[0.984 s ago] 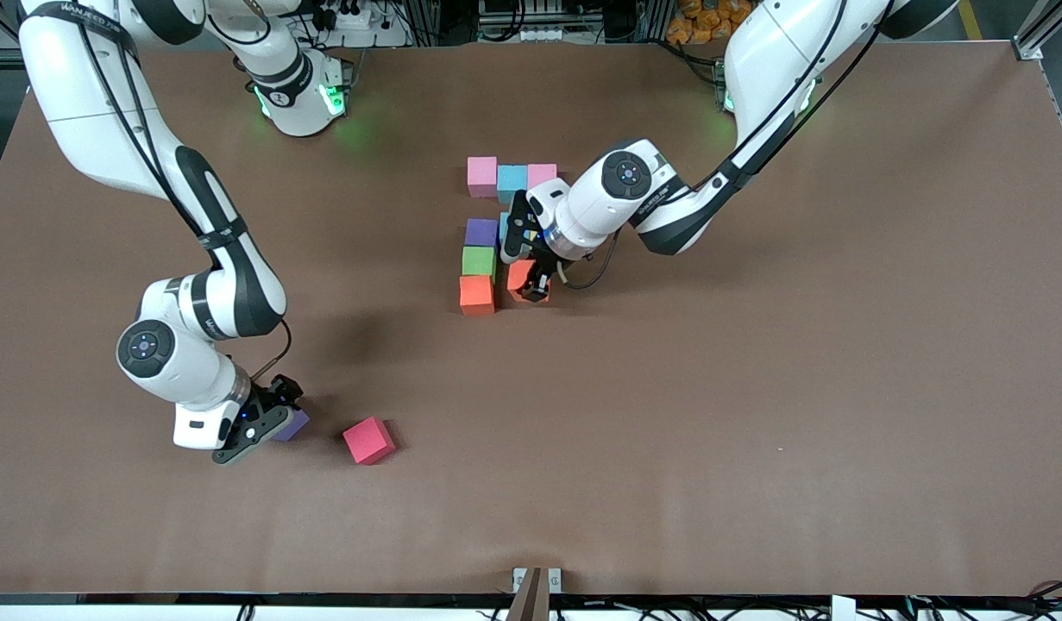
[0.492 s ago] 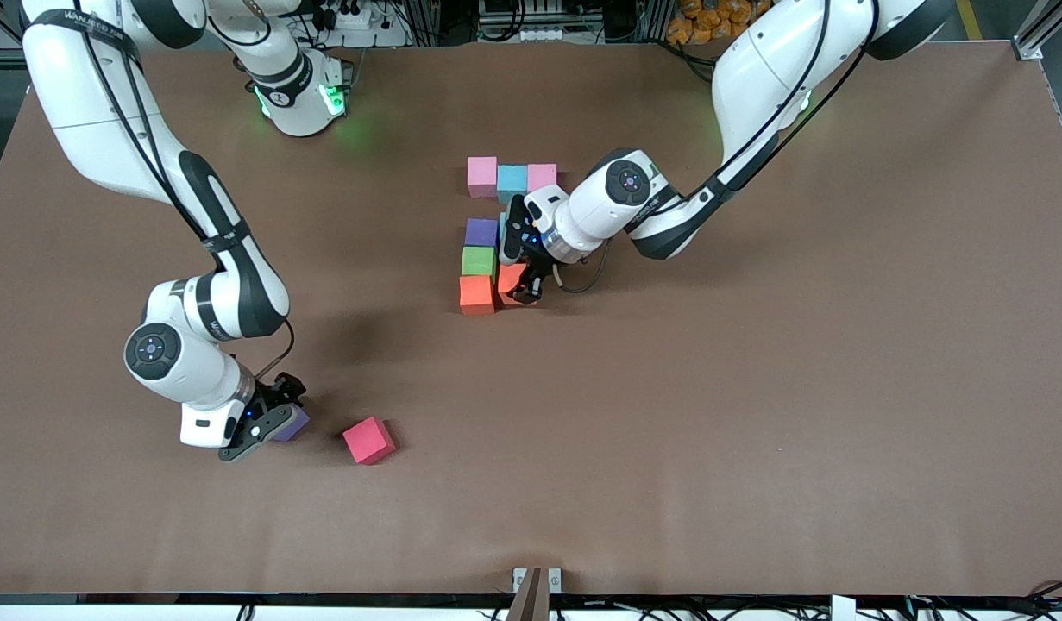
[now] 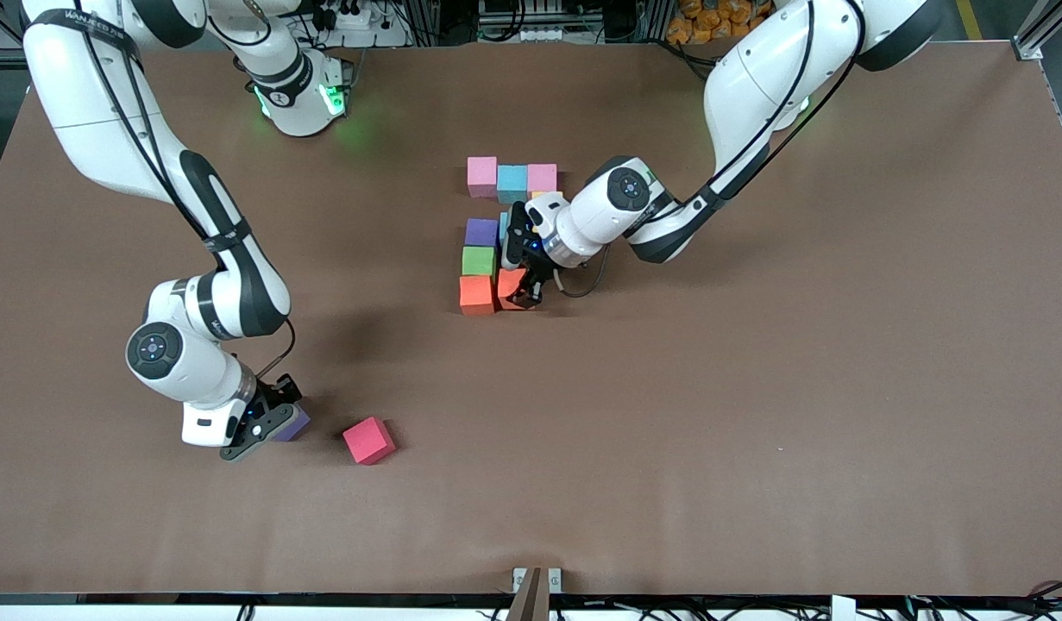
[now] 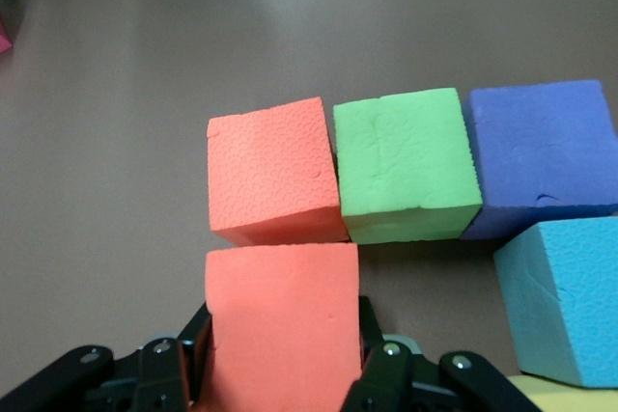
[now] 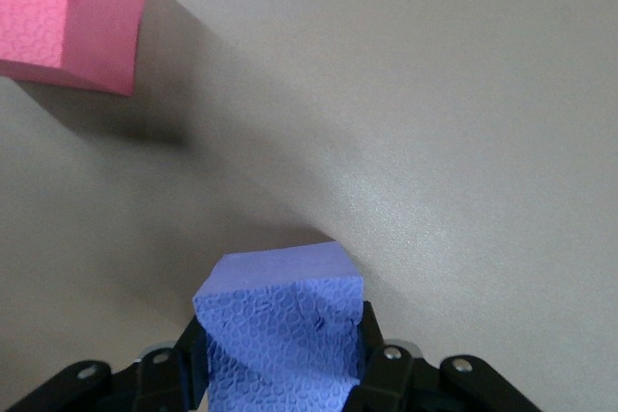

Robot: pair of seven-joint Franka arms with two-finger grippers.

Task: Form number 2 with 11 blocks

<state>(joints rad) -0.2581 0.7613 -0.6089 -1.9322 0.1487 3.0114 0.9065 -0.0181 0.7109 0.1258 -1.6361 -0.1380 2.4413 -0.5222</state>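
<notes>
Here, my left gripper (image 3: 525, 291) is clamped on an orange cube (image 4: 282, 320), low at the partly built number 2 (image 3: 496, 233), just beside the other orange cube (image 3: 476, 294) on the side toward my left arm's end of the table. From the front my own wrist hides most of the held cube; only my left wrist view shows its full top face pinched between the fingers (image 4: 372, 330), with no gap showing to its orange neighbour. That same view lines up orange, green cube (image 3: 478, 260) and purple cube (image 3: 481, 231) in one column, each touching the next, and shows a light blue cube (image 4: 565, 296) beside the purple one that the front view lets me glimpse only as a sliver past my wrist. The front view alone gives the row farthest from the camera: pink cube (image 3: 481, 176), a second light blue cube (image 3: 512, 183), pink again, with a scrap of yellow (image 3: 545, 195) peeping out just nearer. My right gripper (image 3: 276, 423) is down at my right arm's end of the table, closed on a second purple cube (image 5: 280, 335); the front view shows barely a corner of it, while my right wrist view shows it squeezed between the pads. A red cube (image 3: 368, 440) sits on the table (image 3: 755, 388) near it, apart.
</notes>
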